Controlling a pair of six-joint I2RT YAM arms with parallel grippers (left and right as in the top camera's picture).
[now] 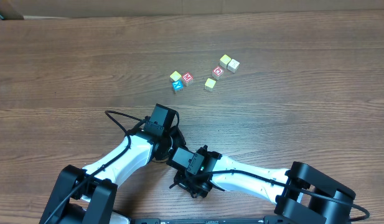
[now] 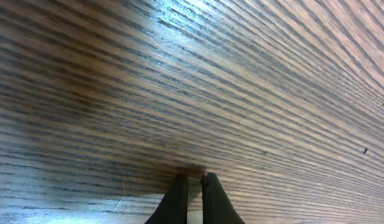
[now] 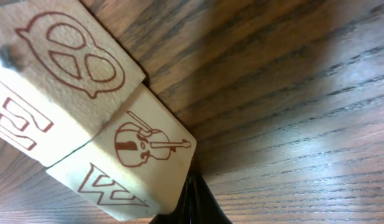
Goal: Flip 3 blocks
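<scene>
Two pale wooden blocks are recorded at close range in the right wrist view, resting on the table (image 3: 291, 93). The pretzel block (image 3: 73, 62) carries a red-brown pretzel outline on its upper face and a blocky outlined letter on the side turned to the camera. The violin block (image 3: 148, 146) is set against it, side to side. A violin is drawn on its top, with the neck pointing to the right of the frame, and a W is marked on its near side. As cubes, neither has a long axis. Taken as a row, the pair is laid from upper left to lower right of that frame.

The right gripper (image 3: 192, 190) is found fully closed with nothing between its fingers. Its tips are just beside the lower corner of the violin block, and contact cannot be confirmed. The left gripper (image 2: 193, 178) is likewise closed and empty, with its tips down at bare wood.

In the overhead view the left arm (image 1: 126, 152) and right arm (image 1: 248, 177) are seen meeting near the front edge, and the two blocks are not made out there. Seven coloured cubes (image 1: 187, 78) are noted further back, well apart from both arms.
</scene>
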